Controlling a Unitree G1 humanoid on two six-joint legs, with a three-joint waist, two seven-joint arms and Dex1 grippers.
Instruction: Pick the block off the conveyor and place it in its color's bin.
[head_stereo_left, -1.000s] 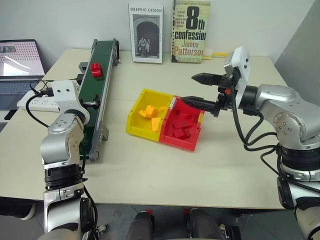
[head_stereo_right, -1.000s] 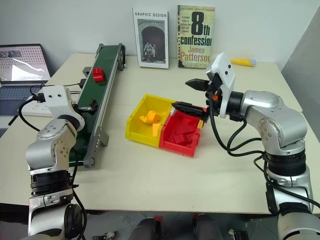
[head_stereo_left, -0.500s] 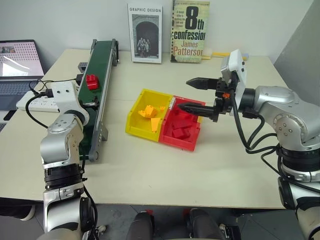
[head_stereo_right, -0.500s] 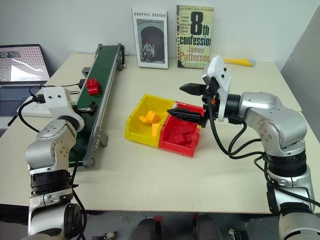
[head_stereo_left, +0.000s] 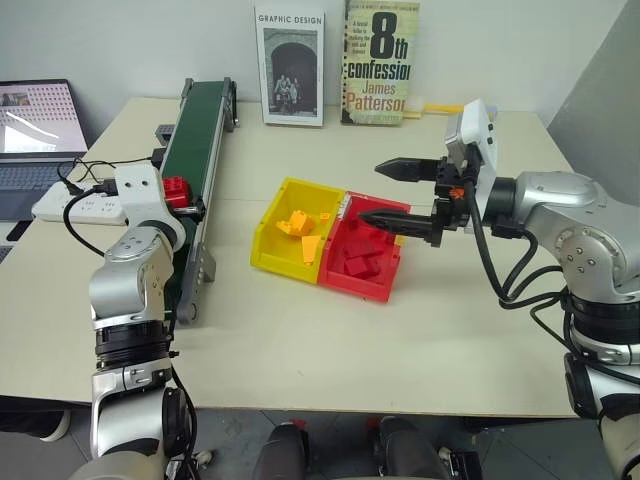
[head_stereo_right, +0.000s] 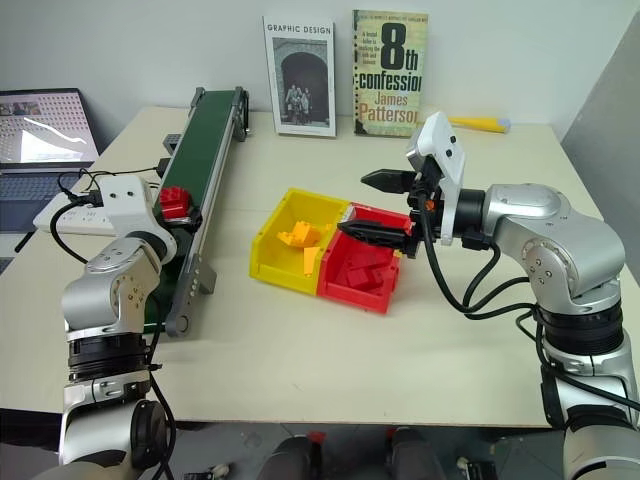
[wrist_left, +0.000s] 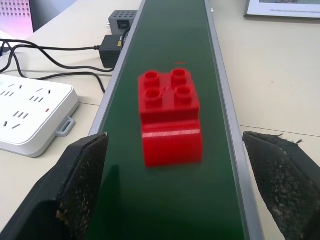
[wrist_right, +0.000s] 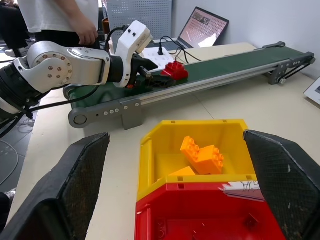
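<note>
The red block (wrist_left: 170, 115) rides on the dark green conveyor (head_stereo_left: 200, 120), toward its near end. My left gripper (wrist_left: 182, 185) stands open astride the belt. Its fingertips (wrist_left: 87, 170) flank the block's near end with a gap on each side. From the head the block (head_stereo_left: 176, 189) shows right beside that gripper (head_stereo_left: 185, 204). My right gripper (head_stereo_left: 372, 192) hangs open and empty over the far edge of the red bin (head_stereo_left: 355, 287), which holds several red blocks.
A yellow bin (head_stereo_left: 272, 262) with orange blocks is joined to the red one. A power strip (head_stereo_left: 80, 205) and cables lie left of the belt, with a laptop (head_stereo_left: 35, 120) behind. Two books (head_stereo_left: 291, 65) lean on the wall. A person (wrist_right: 60, 20) stands past the left end of the table.
The block has ridden down the belt from the far part to between my left gripper's fingertips. The right gripper shifted slightly left over the bins and stays open.
</note>
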